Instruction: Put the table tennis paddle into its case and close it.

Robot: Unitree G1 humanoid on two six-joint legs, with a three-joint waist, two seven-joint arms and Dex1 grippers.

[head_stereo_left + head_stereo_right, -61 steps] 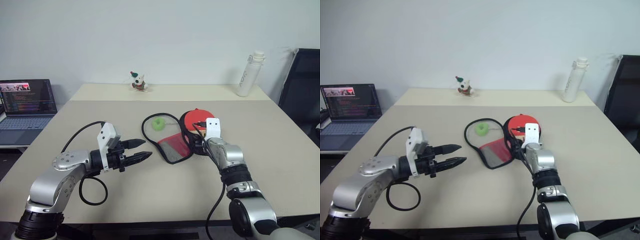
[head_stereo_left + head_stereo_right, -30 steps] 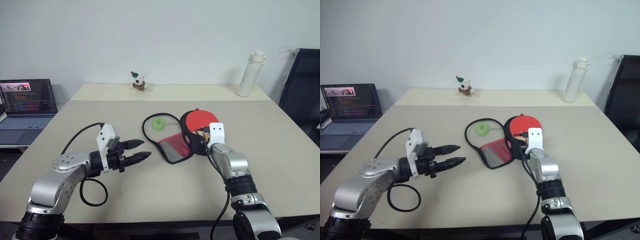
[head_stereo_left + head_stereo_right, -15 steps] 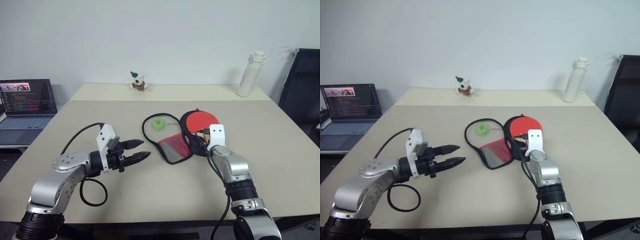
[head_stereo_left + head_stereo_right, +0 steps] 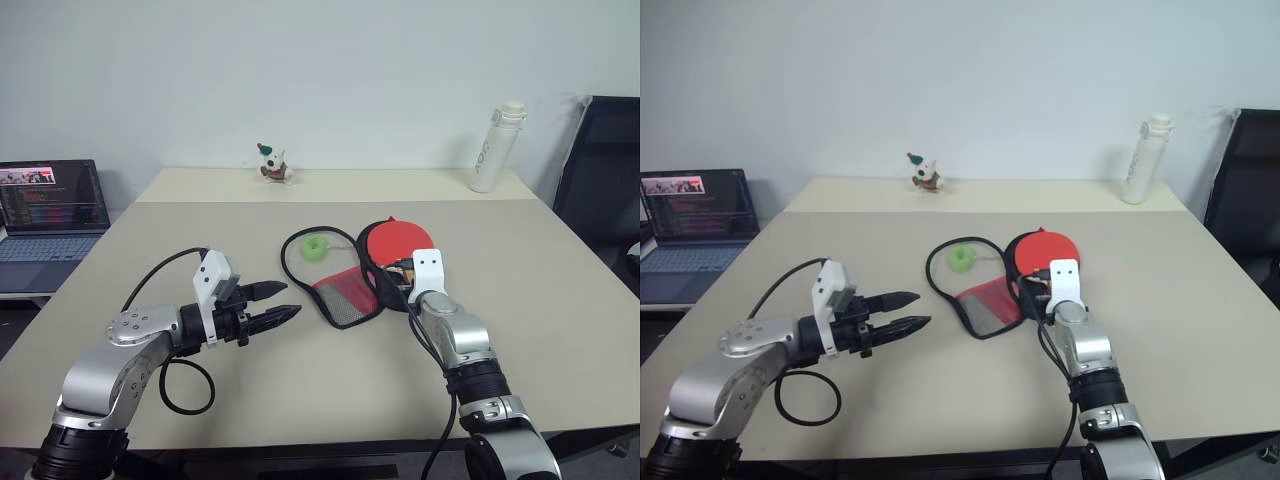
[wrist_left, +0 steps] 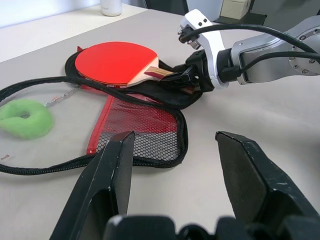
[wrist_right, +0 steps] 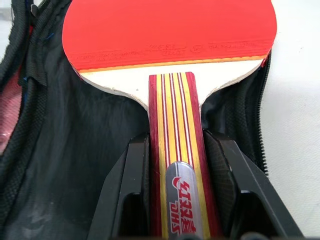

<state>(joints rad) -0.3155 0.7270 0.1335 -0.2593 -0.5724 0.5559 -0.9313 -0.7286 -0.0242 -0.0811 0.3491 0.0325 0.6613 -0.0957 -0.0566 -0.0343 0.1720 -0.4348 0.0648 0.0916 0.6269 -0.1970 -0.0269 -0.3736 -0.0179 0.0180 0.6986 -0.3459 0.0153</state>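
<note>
The table tennis paddle (image 6: 170, 45) lies with its red face up on the black inner side of the open case (image 6: 60, 150), seen also from the head as paddle (image 4: 398, 238). My right gripper (image 6: 177, 140) is shut on the paddle's striped wooden handle, with one black finger on each side. The case's red mesh flap (image 4: 345, 292) is folded out to the left, and its zip cord loops round to a green pull (image 4: 316, 247). My left gripper (image 4: 292, 300) hovers open and empty to the left of the flap, pointing at it.
A laptop (image 4: 50, 205) stands off the table's left edge. At the far edge of the table (image 4: 560, 330) are a small toy figure (image 4: 270, 165) and a white bottle (image 4: 495, 147). A black chair (image 4: 600, 170) is at the right.
Over two seconds my right hand has drawn back a little toward me with the handle, so more of the red face shows. The left arm has kept still. The view has shifted slightly.
</note>
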